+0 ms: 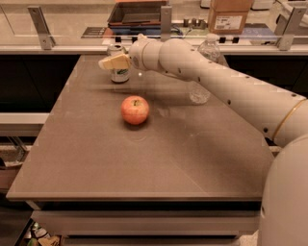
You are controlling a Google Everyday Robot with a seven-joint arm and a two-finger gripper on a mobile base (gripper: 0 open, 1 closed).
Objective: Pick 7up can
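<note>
The 7up can (119, 75) stands upright near the far left of the brown table (144, 163). It is whitish-silver with green markings and a silver top. My gripper (113, 62) reaches in from the right on the long white arm (216, 81) and sits right at the can's upper half, covering part of it. The can's lower part and its top rim show below and above the gripper. The can rests on the table.
A red apple (134, 109) lies near the table's middle, in front of the can. A clear plastic water bottle (209, 48) stands behind the arm at the right. A counter with rails, a dark tray (137, 13) and a cardboard box (230, 15) runs behind the table.
</note>
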